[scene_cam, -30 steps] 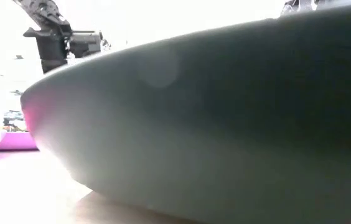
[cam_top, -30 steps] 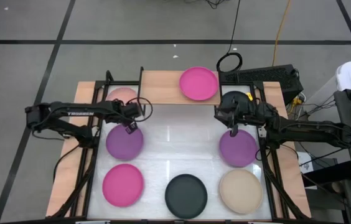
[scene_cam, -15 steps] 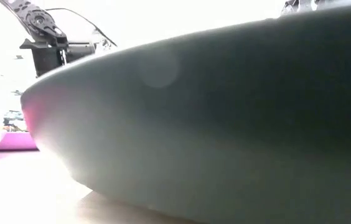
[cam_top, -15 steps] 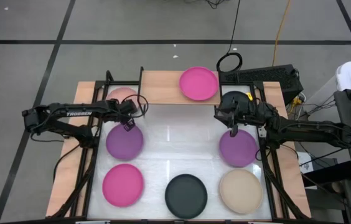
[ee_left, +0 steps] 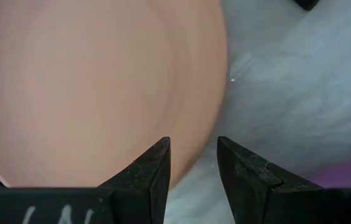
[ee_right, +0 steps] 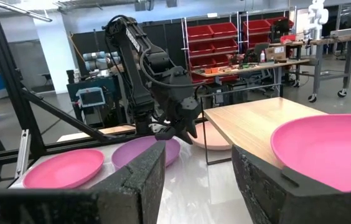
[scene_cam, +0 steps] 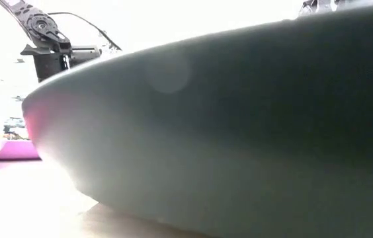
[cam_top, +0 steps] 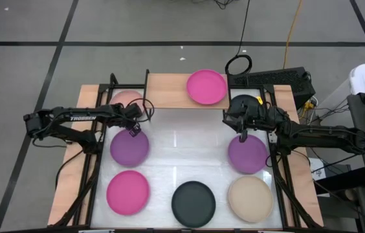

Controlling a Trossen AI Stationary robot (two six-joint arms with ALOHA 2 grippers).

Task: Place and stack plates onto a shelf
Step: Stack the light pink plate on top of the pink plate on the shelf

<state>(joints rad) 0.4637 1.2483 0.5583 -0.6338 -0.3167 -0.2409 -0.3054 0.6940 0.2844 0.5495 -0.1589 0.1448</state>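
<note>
Left gripper (ee_left: 193,163) sat over the light pink plate (cam_top: 128,100) rim, just left of the shelf (cam_top: 169,90), fingers apart, nothing held. Should straddle the rim squarely before closing. Right gripper (ee_right: 197,171) waited beside shelf's right end, also apart.

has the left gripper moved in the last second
Yes, slightly. In the low view the left gripper sits a little lower. Its fingers are open over the pink plate's rim.
</note>
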